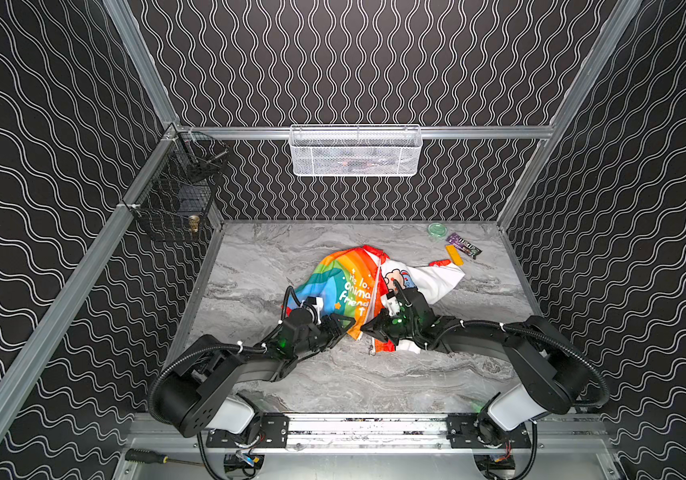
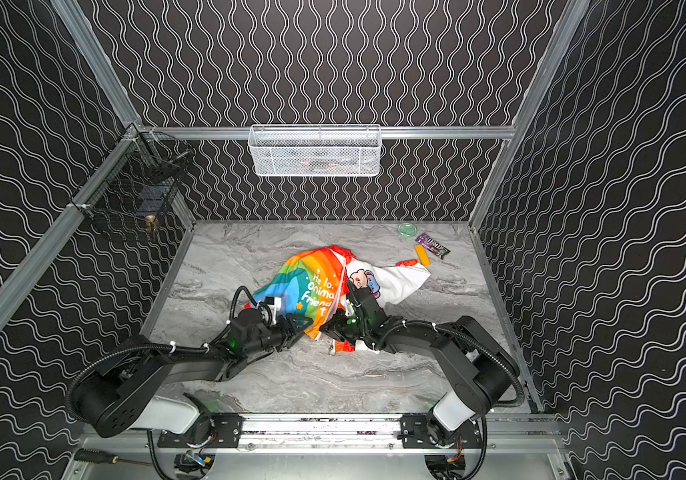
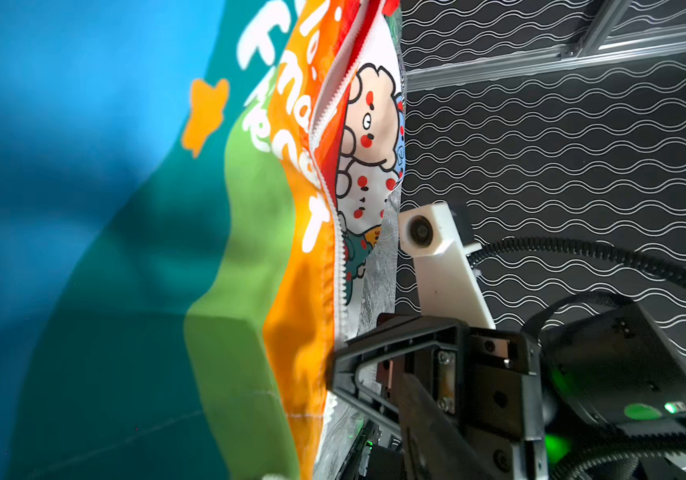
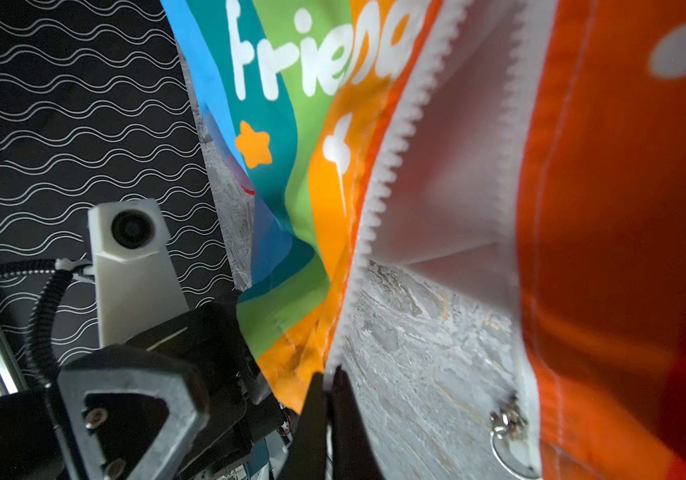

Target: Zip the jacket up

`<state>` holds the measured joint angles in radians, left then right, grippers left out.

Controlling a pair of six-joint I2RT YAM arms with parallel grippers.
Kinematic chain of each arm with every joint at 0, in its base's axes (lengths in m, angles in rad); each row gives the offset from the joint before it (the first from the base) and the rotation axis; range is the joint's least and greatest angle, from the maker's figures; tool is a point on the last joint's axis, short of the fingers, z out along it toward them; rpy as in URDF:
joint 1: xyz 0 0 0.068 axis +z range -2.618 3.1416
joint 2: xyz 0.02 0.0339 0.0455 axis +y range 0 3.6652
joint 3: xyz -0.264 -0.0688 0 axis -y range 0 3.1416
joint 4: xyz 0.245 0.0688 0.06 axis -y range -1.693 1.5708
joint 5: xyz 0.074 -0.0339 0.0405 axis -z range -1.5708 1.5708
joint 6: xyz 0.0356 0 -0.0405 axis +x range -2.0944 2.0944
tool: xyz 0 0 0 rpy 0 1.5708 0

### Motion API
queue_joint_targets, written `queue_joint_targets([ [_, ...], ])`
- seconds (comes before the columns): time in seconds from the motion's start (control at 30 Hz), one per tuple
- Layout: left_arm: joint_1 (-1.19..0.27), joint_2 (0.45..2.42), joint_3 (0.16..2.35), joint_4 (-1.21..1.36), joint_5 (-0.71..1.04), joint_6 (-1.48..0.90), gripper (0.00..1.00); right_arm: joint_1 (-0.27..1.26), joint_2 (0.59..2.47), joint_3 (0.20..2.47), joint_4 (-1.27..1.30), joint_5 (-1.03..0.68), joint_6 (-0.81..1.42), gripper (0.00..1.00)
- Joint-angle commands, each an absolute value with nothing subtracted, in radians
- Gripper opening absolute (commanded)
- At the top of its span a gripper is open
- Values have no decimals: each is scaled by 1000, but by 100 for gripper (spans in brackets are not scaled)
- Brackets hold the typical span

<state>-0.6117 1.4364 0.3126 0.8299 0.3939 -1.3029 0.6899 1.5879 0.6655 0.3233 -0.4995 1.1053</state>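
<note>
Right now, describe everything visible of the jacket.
The jacket is small, of thin smooth fabric, rainbow-striped with white lettering, a white cartoon-print front panel and red trim. It lies crumpled on the marble table, unzipped. The white zipper is open, teeth apart, with the metal slider at the orange side's bottom. The right gripper has its jaws shut on the rainbow side's bottom zipper end. The left gripper is at the hem.

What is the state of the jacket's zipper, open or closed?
Open. The zipper's two rows of white teeth stand apart, the table shows between them, and the slider sits at the end of one row.
</note>
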Motion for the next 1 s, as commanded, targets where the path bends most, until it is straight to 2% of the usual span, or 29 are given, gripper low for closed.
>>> queue_joint_targets([
  [0.0,-609,1450,326,812,429,-1252,49,687,1584,675,344,-515,1094,0],
  [0.23,-609,1520,303,955,463,-1283,38,686,1582,672,346,-517,1096,0],
  [0.97,-611,1517,329,920,542,-1226,31,680,1595,684,342,-530,1089,0],
])
